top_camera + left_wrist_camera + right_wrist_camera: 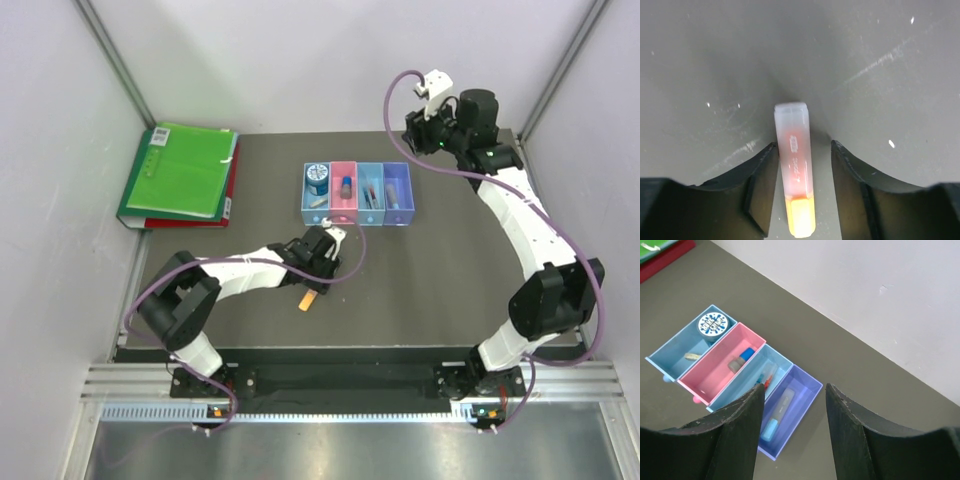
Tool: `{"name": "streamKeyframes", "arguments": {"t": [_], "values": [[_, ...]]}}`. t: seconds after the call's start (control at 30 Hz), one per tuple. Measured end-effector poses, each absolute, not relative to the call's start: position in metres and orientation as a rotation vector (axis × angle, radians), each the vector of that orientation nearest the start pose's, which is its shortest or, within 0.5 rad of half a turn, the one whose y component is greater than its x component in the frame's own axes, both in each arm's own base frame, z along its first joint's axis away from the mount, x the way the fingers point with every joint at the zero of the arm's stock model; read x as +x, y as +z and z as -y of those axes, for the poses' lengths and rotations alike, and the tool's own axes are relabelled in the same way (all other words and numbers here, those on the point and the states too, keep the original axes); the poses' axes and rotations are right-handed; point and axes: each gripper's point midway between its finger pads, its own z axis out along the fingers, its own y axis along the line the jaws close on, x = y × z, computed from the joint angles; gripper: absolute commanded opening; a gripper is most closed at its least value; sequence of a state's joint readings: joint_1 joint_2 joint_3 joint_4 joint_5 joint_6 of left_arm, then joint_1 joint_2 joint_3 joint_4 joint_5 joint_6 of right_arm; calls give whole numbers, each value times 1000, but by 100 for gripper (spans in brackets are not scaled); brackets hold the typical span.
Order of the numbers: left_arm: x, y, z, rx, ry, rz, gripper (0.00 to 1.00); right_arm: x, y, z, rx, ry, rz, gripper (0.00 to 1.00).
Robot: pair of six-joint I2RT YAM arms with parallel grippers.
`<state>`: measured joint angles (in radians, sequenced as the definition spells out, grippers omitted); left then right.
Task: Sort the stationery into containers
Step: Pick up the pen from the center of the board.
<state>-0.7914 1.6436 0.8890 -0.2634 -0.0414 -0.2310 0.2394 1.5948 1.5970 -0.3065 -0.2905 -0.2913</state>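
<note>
Left wrist: the left fingers [760,190] stand spread either side of the stick [795,170], a gap on its right flank only, and it lies flat on the desk [880,60]. The right fingers [740,435], spread on nothing, are well apart from the bins [710,375], yet in their own view hide the near end of one blue bin [747,382]; its contents are hard to make out.

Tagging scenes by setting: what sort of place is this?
Likely a lab robot test cell, not an office: plain white panel walls on aluminium posts, arms bolted to an aluminium rail, and staged translucent bins.
</note>
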Motion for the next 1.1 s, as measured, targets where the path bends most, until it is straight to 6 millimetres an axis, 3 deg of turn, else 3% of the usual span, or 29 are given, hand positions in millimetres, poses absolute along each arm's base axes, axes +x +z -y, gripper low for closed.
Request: {"name": "streamKeyframes", "arguments": {"t": [0.13,0.3,0.47,0.6,0.67,0.7,1.1], "values": [[256,16,261,717,-288,-2537,48,468,331,-154,-659,251,-1738,52],[268,13,269,726,-244,-2546,33,464,341,-151,-638,259,-1726,54],[272,13,271,737,-220,-2553,40,460,351,-146,-617,257,-1710,54],[272,14,271,747,-215,-2553,32,461,352,-140,-604,252,-1712,54],[273,16,272,755,-214,-2549,5,462,352,-138,-595,251,-1715,54],[272,16,272,756,-214,-2549,0,462,352,-137,-593,251,-1715,54],[276,20,276,812,-166,-2604,0,456,345,-134,-581,250,-1733,54]]}}
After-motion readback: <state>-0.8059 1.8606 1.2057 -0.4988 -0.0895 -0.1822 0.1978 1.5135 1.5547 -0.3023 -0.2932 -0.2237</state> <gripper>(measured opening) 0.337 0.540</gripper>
